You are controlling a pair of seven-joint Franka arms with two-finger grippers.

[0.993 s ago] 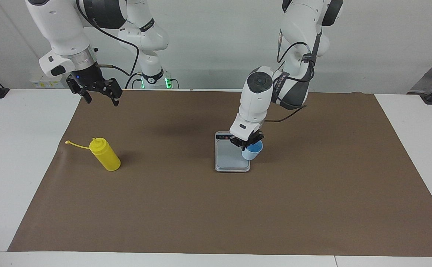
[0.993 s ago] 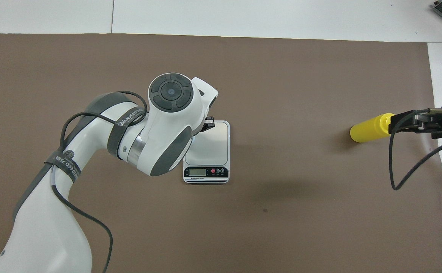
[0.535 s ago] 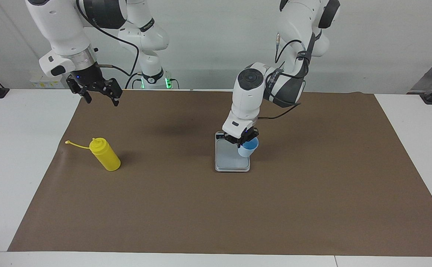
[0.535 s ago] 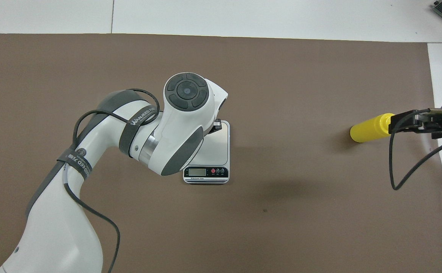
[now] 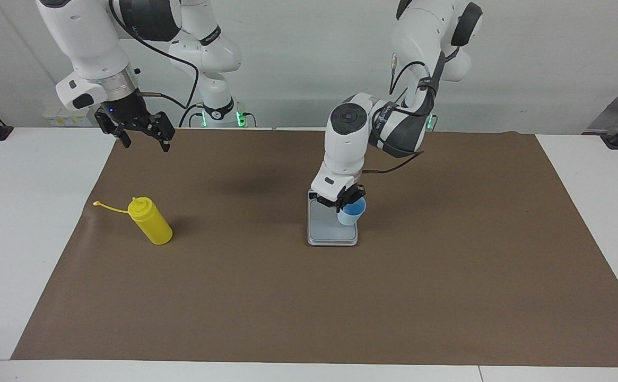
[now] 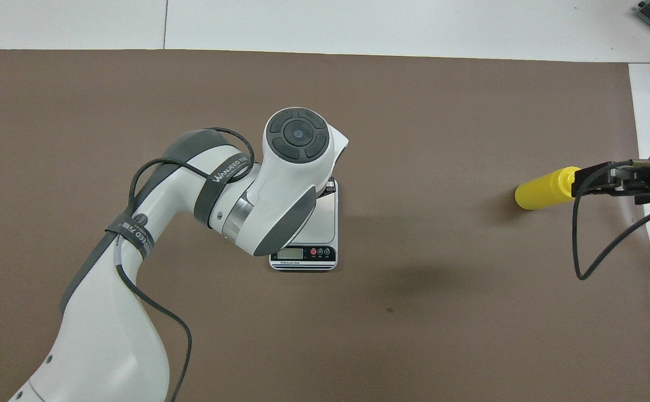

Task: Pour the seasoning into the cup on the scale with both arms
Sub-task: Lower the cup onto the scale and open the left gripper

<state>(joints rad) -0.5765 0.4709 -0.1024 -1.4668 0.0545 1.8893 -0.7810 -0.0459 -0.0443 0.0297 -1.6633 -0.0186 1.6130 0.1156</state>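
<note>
Left claw [image 5: 347,204]: clenched on the rim of the cup [image 5: 352,212], holding it in the air over the scale [image 5: 331,229], toward the edge of the plate at the left arm's end.
Cup: upright, mouth up, hanging from the claw; from the facing view I cannot tell whether its base touches the plate. The overhead view hides it under the arm.
Scale: flat on the brown mat [image 5: 446,276], its display strip [image 6: 303,254] at the end nearer the robots.
Key relation: the plate lies straight below the cup, so setting it down looks like a short drop, with a small shift toward the plate's middle.
Right claw [image 5: 140,132]: released, fingers spread, waiting in the air over the mat's corner at the right arm's end.
Bottle [image 5: 150,220]: standing on the mat, well apart from the scale, farther from the robots than the right claw's spot; long axis upright, cap strap [image 5: 108,207] trailing toward the tabletop edge.
Nearer arm: the right arm, by far, for the bottle.
</note>
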